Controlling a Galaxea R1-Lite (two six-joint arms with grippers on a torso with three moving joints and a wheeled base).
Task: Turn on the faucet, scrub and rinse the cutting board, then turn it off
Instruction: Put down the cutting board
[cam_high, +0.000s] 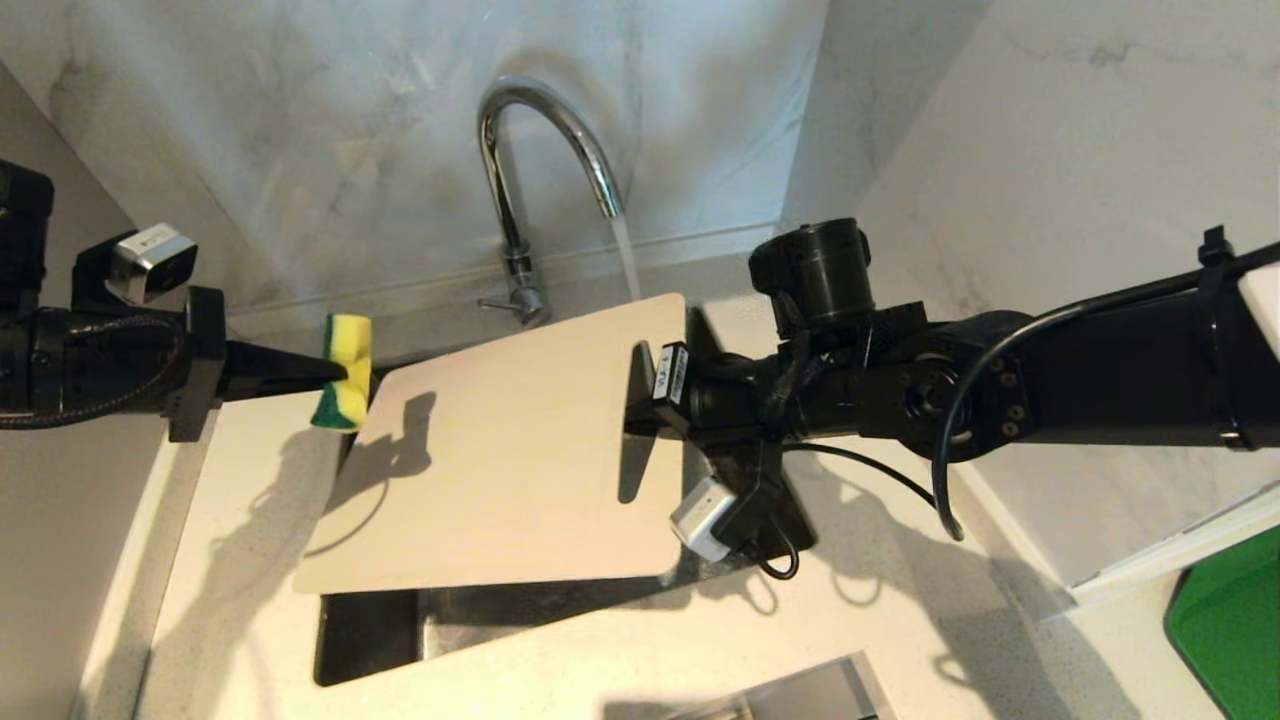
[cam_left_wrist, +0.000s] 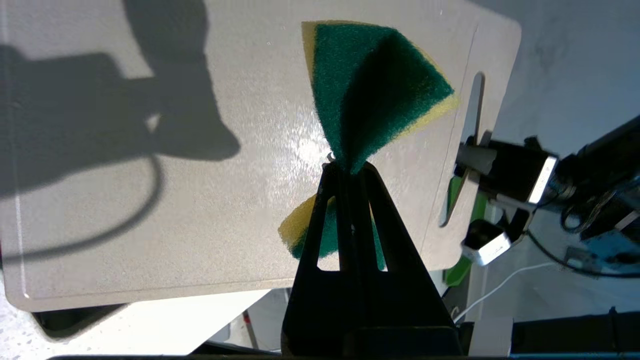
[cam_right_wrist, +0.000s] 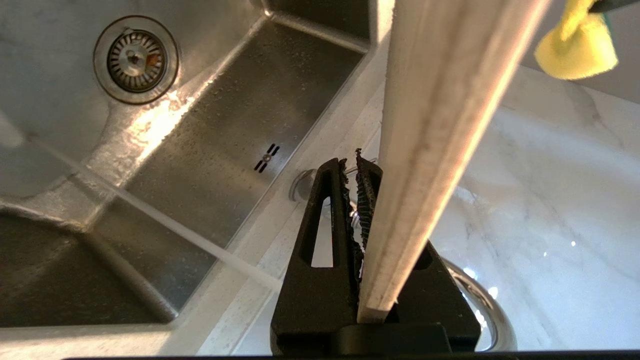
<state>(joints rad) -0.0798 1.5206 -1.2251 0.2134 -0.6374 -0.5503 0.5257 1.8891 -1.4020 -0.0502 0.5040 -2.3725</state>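
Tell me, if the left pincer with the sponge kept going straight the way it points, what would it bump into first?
Probably the cutting board. The left pincer points past its sponge at the board's broad face, though how far above the surface it sits is unclear.

You can count one faucet (cam_high: 520, 170) at about twelve o'clock, with one stream of water (cam_high: 625, 255) running from it. There is one cutting board (cam_high: 500, 450) in the middle, and one sponge (cam_high: 345, 372) at nine o'clock. You have two grippers: the left gripper (cam_high: 340, 372) at nine o'clock and the right gripper (cam_high: 640, 400) at three o'clock. One sink (cam_right_wrist: 210, 150) has one drain (cam_right_wrist: 135, 59). One green thing (cam_high: 1230, 625) sits at four o'clock.
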